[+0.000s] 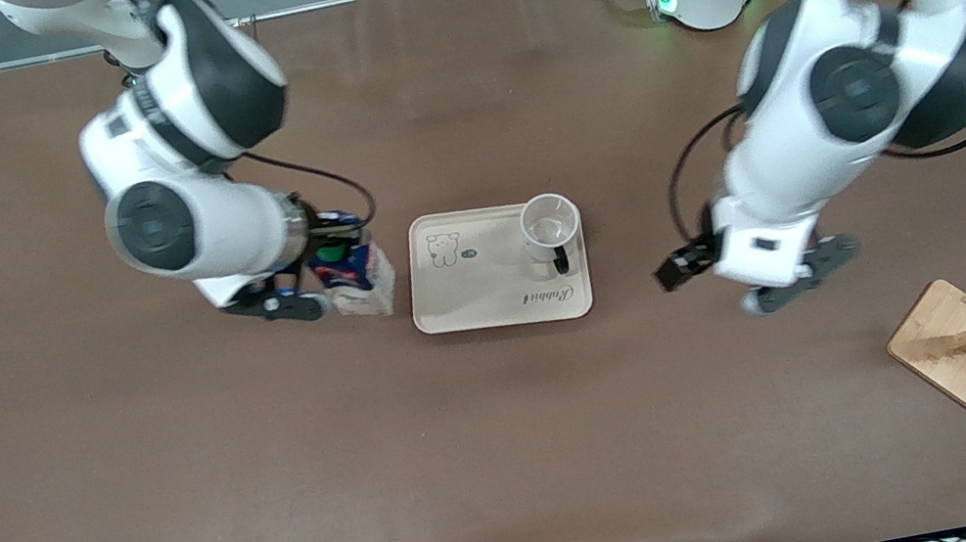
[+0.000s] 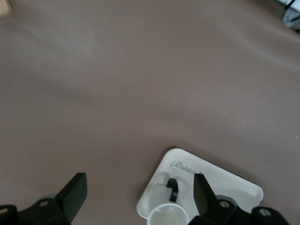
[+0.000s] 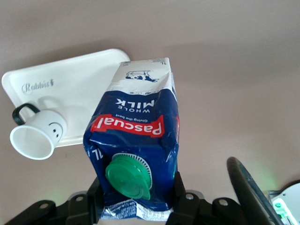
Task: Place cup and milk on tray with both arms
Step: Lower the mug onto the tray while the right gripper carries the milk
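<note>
The cream tray [image 1: 469, 303] lies mid-table. The white cup [image 1: 551, 227] stands upright on it at the end toward the left arm, its black handle turned toward the front camera. My right gripper [image 1: 329, 243] is shut on the gabled top of the dark blue milk [image 1: 358, 281], just off the tray's edge toward the right arm's end. The carton leans, and I cannot tell if its base touches the table. In the right wrist view the gripper [image 3: 138, 190] pinches the milk [image 3: 136, 126] below its green cap, with cup [image 3: 40, 133] and tray [image 3: 79, 79] past it. My left gripper [image 1: 679, 268] hangs open and empty over bare table beside the tray. The left wrist view shows that gripper [image 2: 139, 183], the cup [image 2: 168, 216] and the tray [image 2: 234, 185].
A wooden rack [image 1: 958, 341] with pegs stands upright toward the left arm's end, nearer the front camera; its corner [image 2: 3, 7] shows in the left wrist view. The brown mat's near edge runs along the bottom of the front view.
</note>
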Motion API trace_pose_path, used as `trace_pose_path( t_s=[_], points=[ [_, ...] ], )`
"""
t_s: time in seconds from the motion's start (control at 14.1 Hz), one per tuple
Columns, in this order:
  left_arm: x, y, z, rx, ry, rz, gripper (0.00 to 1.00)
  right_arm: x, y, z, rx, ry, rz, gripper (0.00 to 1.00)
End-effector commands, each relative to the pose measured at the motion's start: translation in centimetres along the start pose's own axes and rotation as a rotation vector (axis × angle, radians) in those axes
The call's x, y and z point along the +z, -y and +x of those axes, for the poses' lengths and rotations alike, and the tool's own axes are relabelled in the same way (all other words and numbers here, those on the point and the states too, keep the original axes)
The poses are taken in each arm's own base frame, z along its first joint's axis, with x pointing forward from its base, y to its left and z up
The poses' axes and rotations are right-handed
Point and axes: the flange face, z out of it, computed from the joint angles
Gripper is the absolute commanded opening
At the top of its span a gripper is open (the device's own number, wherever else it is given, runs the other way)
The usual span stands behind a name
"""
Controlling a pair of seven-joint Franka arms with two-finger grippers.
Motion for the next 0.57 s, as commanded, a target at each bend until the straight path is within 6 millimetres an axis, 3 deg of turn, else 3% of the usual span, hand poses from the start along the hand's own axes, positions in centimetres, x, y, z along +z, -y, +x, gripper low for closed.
trace_pose_path(
  t_s=[0.0,0.21,0.36,0.5],
  points=[
    [-3.7,4.3,1.1,0.013,-0.03,0.043,1.0,1.4,3.3,-0.4,-0.028,0.006,-0.015,0.3],
    [-7.5,7.9,1.6,0.093,-0.049,0.067,1.0,3.9,5.6,-1.4,-0.06,-0.001,-0.042,0.3],
    [-8.6,9.7,2.5,0.141,-0.062,0.07,1.0,5.5,7.0,-1.6,-0.025,-0.015,-0.04,0.3],
    [-11.4,11.8,2.3,0.114,-0.09,0.062,1.0,7.8,8.9,-2.3,-0.013,-0.03,-0.044,0.3]
  ],
)
